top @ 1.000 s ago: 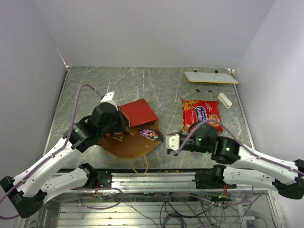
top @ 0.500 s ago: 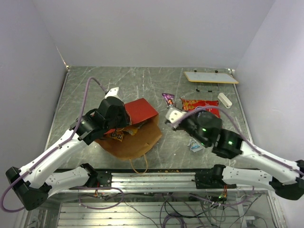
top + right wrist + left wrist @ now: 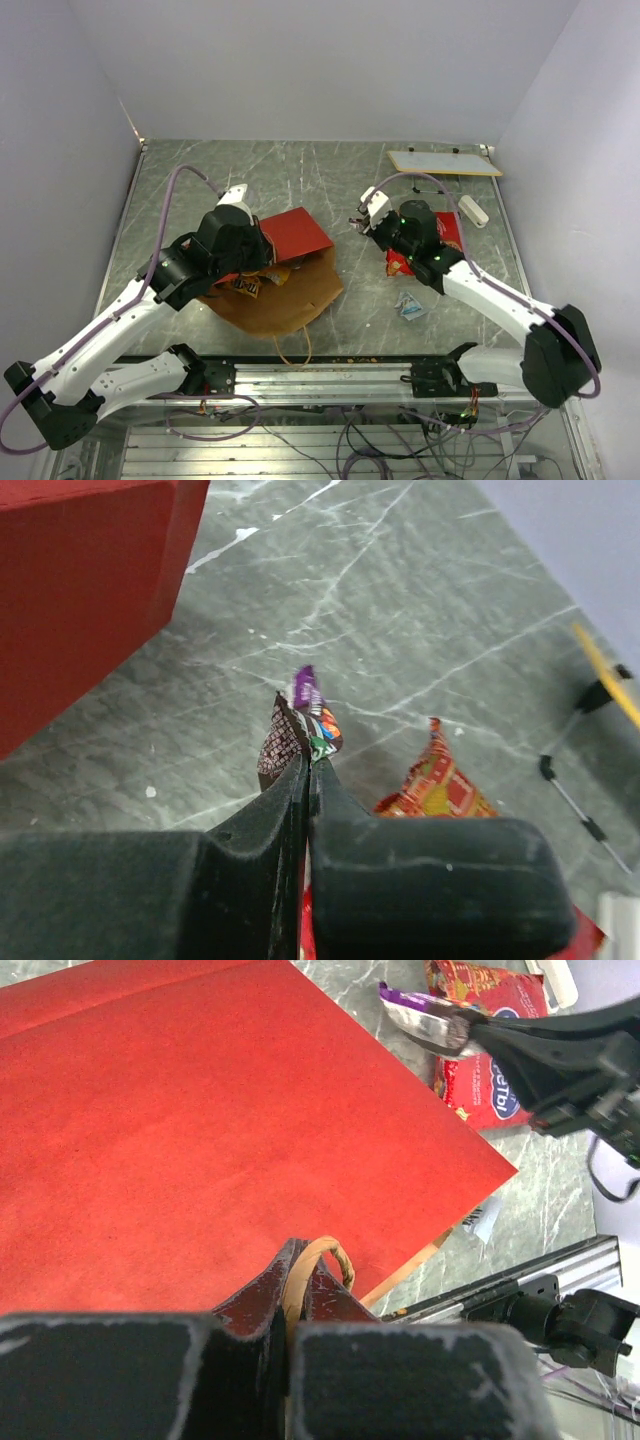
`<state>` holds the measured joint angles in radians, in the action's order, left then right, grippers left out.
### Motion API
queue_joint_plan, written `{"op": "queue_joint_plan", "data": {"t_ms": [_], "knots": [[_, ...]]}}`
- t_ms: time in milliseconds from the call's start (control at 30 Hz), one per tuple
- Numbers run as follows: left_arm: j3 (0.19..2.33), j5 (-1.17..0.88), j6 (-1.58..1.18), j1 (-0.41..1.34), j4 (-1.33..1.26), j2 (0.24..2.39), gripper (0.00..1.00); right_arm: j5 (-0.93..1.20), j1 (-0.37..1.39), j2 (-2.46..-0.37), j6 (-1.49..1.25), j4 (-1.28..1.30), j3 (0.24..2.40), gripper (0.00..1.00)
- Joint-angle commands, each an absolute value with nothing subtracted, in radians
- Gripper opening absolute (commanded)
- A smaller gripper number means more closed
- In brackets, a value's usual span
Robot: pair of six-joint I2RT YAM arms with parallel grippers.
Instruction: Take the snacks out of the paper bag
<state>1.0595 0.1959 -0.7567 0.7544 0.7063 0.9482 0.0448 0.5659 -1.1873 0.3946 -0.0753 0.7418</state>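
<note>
The paper bag (image 3: 292, 234) lies on its side, red outside, its brown mouth (image 3: 285, 298) facing the near edge. My left gripper (image 3: 258, 262) is shut on its tan loop handle (image 3: 322, 1256) over the red panel (image 3: 200, 1130). A yellow-orange snack (image 3: 271, 276) and a darker one (image 3: 243, 288) sit in the mouth. My right gripper (image 3: 358, 222) is shut on a small purple packet (image 3: 306, 718), held above the table to the right of the bag; the left wrist view also shows that packet (image 3: 425, 1018). The big red packet (image 3: 447, 232) lies partly under the right arm. A silvery wrapper (image 3: 410, 307) lies nearer.
A flat white board (image 3: 443, 162) lies at the back right, with a small white cylinder (image 3: 472, 211) just in front of it. The metal rail (image 3: 330, 378) runs along the near edge. Walls close in the table on the left, back and right.
My right gripper has carried the purple packet from the bag's mouth up and right, to beside the big red packet. The left gripper has hardly moved.
</note>
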Motion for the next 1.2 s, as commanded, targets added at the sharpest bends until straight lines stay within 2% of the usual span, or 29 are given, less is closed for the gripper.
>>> {"op": "queue_joint_plan", "data": {"t_ms": [0, 200, 667, 800, 867, 967, 1167], "knots": [[1.093, 0.138, -0.714, 0.750, 0.654, 0.949, 0.07, 0.153, 0.535, -1.285, 0.297, -0.258, 0.736, 0.00], [1.089, 0.116, -0.684, 0.749, 0.611, 0.940, 0.07, 0.113, 0.522, -1.350, 0.305, -0.192, 0.701, 0.00], [1.105, 0.137, -0.650, 0.748, 0.606, 0.955, 0.07, 0.072, 0.522, -1.198, 0.206, -0.097, 0.535, 0.00], [1.144, 0.137, -0.646, 0.748, 0.636, 0.987, 0.07, 0.100, 0.521, -1.064, 0.183, -0.128, 0.480, 0.26], [1.136, 0.139, -0.648, 0.747, 0.632, 0.989, 0.07, 0.156, 0.521, -1.010, 0.206, -0.148, 0.447, 0.36], [1.109, 0.165, -0.693, 0.746, 0.624, 0.976, 0.07, 0.214, 0.522, -0.952, 0.238, -0.086, 0.460, 0.41], [1.093, 0.157, -0.726, 0.745, 0.609, 0.963, 0.07, 0.297, 0.523, -0.843, 0.292, -0.086, 0.464, 0.41]]}}
